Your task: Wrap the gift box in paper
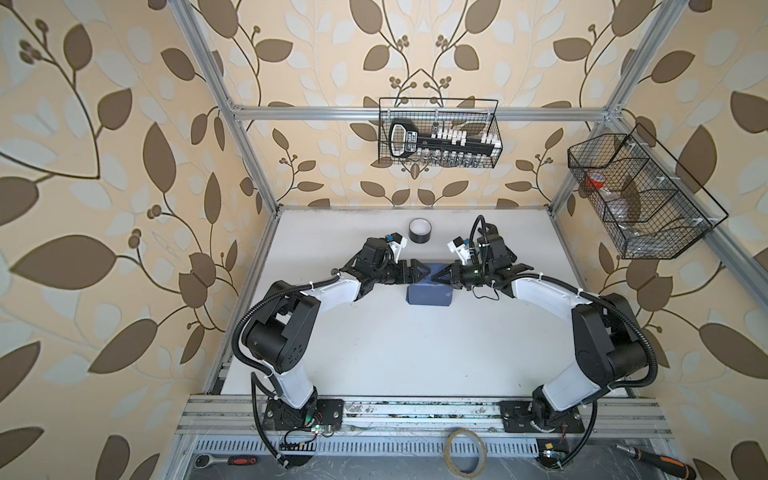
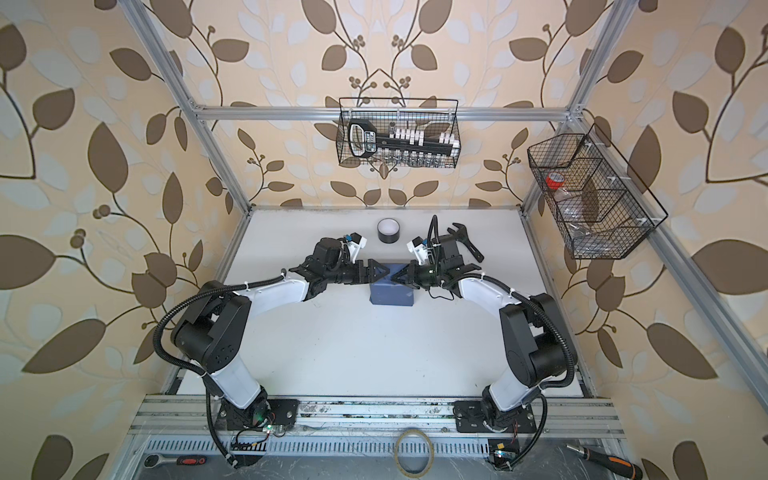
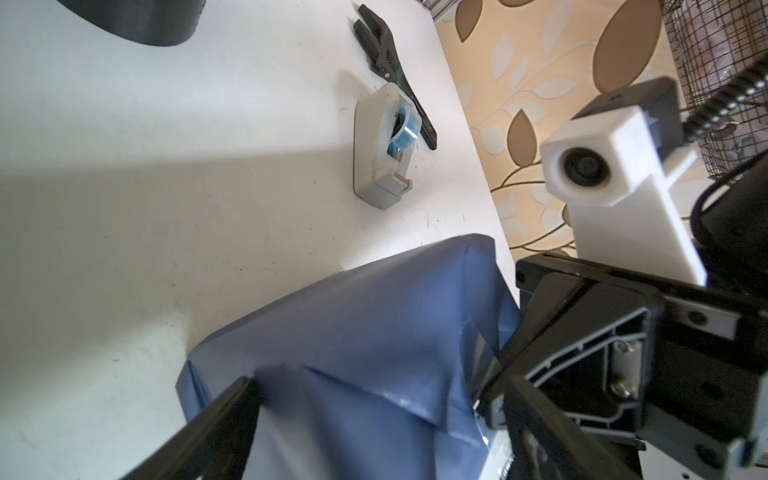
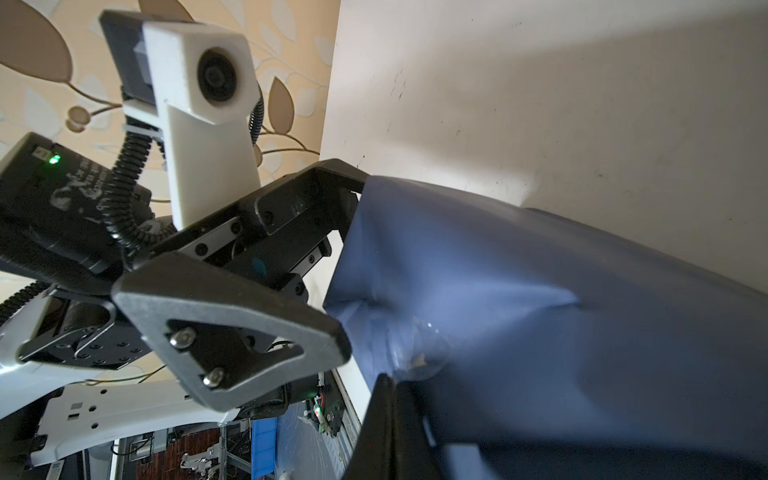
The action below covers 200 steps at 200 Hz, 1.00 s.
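Observation:
The paper [image 1: 428, 296] [image 2: 392, 296], slate-blue side out, is folded into a block-shaped parcel on the white table; the gift box is hidden inside it. My left gripper [image 1: 420, 273] [image 2: 383, 273] stands open at the parcel's left end, its fingers [image 3: 232, 401] spread either side of the folded end flap [image 3: 365, 390]. My right gripper [image 1: 436, 277] [image 2: 397, 277] is shut, its tip [image 4: 388, 399] resting on the parcel's top next to a patch of clear tape [image 4: 419, 347]. The two grippers face each other, almost touching.
A black tape roll [image 1: 419, 231] stands behind the parcel. A grey tape dispenser [image 3: 384, 145] and a black tool [image 2: 466, 241] lie at the back right. Wire baskets [image 1: 440, 133] [image 1: 640, 195] hang on the frame. A clear tape ring [image 1: 465, 451] lies at the front rail.

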Each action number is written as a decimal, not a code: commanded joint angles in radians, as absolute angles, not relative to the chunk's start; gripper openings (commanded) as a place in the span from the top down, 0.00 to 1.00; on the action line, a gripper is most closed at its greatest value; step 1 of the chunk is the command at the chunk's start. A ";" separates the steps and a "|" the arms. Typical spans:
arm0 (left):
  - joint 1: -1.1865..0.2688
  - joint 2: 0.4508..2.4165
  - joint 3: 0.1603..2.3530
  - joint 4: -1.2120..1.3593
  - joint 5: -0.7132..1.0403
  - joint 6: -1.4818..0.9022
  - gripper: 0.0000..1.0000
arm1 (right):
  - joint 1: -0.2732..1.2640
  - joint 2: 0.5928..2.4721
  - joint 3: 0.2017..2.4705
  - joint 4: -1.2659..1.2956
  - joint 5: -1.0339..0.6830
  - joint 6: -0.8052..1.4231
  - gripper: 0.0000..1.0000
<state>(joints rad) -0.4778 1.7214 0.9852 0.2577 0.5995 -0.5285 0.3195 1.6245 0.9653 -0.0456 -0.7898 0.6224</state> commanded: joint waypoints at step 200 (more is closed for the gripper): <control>-0.508 1.712 1.023 0.360 0.640 -0.577 0.09 | 0.328 1.692 0.942 -0.206 -0.656 0.584 1.00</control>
<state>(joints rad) -0.4782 1.7679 1.0000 0.3008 0.5877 -0.5842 0.3195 1.6264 0.9707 -0.0517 -0.7849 0.6083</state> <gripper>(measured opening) 0.914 0.047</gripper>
